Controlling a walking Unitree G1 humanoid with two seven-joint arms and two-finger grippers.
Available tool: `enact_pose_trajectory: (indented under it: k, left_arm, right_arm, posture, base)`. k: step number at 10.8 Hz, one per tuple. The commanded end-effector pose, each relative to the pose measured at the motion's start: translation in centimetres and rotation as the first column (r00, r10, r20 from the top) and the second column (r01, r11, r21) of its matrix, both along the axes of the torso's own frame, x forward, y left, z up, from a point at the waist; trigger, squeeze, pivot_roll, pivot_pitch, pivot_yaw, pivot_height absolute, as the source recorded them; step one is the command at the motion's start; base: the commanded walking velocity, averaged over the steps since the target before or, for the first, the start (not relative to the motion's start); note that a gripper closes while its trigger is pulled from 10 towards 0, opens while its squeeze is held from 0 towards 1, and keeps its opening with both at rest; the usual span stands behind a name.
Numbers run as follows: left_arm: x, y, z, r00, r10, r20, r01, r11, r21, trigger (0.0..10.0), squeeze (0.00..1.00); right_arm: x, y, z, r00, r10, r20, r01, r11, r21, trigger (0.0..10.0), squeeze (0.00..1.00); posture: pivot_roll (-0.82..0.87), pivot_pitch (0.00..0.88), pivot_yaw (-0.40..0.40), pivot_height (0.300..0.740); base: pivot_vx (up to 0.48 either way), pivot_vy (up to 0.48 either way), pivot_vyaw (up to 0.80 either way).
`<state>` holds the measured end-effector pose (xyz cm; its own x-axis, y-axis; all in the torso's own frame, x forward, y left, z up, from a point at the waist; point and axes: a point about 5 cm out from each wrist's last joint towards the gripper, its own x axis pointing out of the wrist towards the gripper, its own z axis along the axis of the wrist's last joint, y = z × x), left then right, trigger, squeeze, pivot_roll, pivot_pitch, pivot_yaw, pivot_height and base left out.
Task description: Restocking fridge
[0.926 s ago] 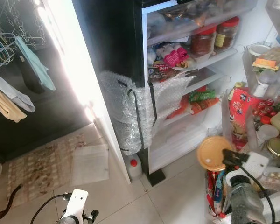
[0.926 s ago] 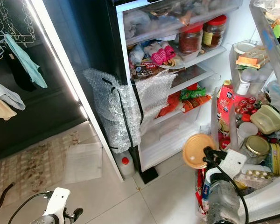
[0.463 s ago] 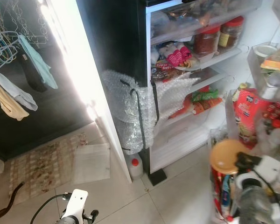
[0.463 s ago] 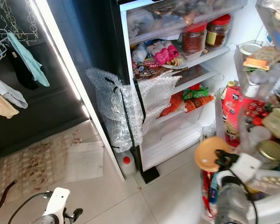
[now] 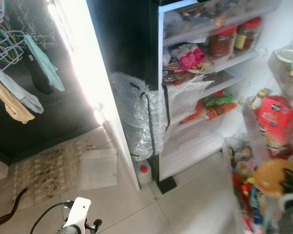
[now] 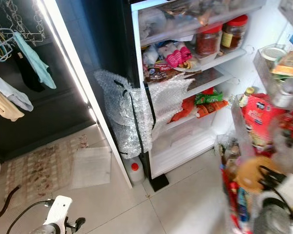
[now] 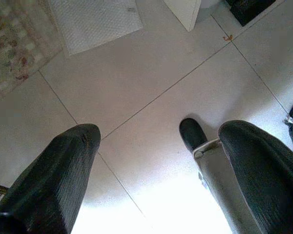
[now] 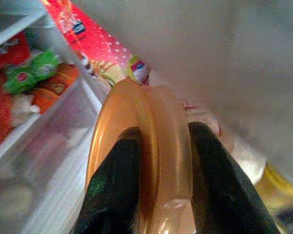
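Item in hand: a round, flat orange plastic lidded container (image 8: 146, 161), clamped edge-on between the two black fingers (image 8: 115, 190) of the right claw (image 6: 263, 181); gripping it across the thin rim probably keeps the broad face free to slide into a narrow slot. It sits low beside the crowded clear door racks (image 6: 234, 126) of the open fridge, near a red printed packet (image 6: 258, 117), so a door compartment looks like the intended destination; the racks are blurred and an exact free slot cannot be made out. Fridge interior: two red-lidded glass jars (image 6: 219, 35) on an upper shelf near its door-side edge, a pink-and-white wrapped packet (image 6: 172, 53) on the same shelf toward its opposite edge, green and orange snack packets (image 6: 205, 102) on a lower shelf. A sheet of clear bubble wrap (image 6: 132, 117) is bound with black strapping around the fridge's side edge, likely as padding. Left claw (image 7: 156, 161): fingers spread apart, holding nothing, hanging idle over the pale tiled floor (image 7: 151, 68). Floor stock: a white bottle with a red cap (image 6: 133, 168) at the fridge's foot, a white sheet (image 6: 92, 166) and a patterned mat (image 6: 36, 173) beside it.
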<state>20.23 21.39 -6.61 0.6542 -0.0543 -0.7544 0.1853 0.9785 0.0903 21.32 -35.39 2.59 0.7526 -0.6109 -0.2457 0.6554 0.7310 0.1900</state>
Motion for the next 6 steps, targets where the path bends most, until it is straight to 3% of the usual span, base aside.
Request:
enact_pose_trajectory:
  k: [1, 3, 6]
  left_arm:
    - [-0.8, 0.55, -0.39, 0.999, -0.012, -0.046, 0.013, 1.0, 0.023, 10.0, 0.0]
    - [-0.76, 0.58, -0.36, 0.999, -0.018, -0.046, 0.019, 1.0, 0.024, 10.0, 0.0]
    - [-0.76, 0.53, -0.38, 0.999, -0.017, -0.046, 0.018, 1.0, 0.025, 10.0, 0.0]
  right_arm:
    - [-1.39, -0.97, -0.49, 0.997, -0.071, -0.026, 0.071, 0.997, 0.008, 10.0, 0.0]
    - [-1.72, -1.34, -0.51, 0.995, -0.094, -0.029, 0.094, 0.996, 0.004, 10.0, 0.0]
    - [-0.89, -0.36, -0.67, 0.998, -0.068, -0.011, 0.069, 0.997, 0.019, 10.0, 0.0]
  posture:
    - [-0.22, 0.09, 0.113, 0.74]
    - [-0.22, 0.091, 0.115, 0.74]
    - [-0.22, 0.091, 0.111, 0.74]
  base:
    - [0.0, 0.0, 0.0]
    - [0.0, 0.0, 0.0]
    - [0.0, 0.0, 0.0]
